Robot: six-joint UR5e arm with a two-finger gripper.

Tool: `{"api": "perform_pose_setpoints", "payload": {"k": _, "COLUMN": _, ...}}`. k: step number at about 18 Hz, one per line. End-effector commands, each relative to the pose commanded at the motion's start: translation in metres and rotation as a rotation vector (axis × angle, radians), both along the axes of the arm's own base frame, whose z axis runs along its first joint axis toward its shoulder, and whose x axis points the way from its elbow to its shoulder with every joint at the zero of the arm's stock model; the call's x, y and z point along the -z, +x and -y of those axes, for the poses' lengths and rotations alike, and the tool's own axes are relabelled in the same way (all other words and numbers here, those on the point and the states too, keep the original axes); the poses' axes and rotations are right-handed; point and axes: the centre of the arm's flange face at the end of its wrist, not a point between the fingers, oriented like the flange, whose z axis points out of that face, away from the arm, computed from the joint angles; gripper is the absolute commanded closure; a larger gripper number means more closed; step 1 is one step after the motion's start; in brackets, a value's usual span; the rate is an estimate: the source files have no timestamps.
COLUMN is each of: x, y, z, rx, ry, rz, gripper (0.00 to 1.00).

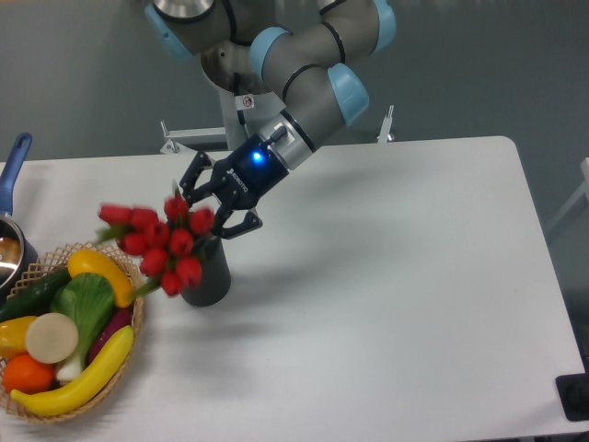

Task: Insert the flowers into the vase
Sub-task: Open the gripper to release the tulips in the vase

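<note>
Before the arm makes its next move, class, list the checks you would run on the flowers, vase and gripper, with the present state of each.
1. Gripper let go of the flowers: ok, its fingers are spread.
2. Stems inside the vase: cannot tell, the buds hide the mouth.
3. Flowers settled: not ok, blurred and leaning toward the basket.
4. Vase upright on the table: ok.
5. Gripper clear of the buds: not ok, the fingers are right beside them.
</note>
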Motion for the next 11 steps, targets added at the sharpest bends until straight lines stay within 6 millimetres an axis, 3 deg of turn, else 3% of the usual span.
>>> {"api": "perform_pose_setpoints", "payload": {"k": 7, "x": -0.015, "y": -0.008, "z": 0.009, "rx": -0.027, "ry": 0.019, "rz": -0.028, "gripper": 0.0}}
{"api": "perform_pose_setpoints", "payload": {"k": 11, "x": -0.049, "y": -0.022, "z": 0.031, "rx": -0.09, "ry": 0.056, "rz": -0.068, "gripper": 0.0}}
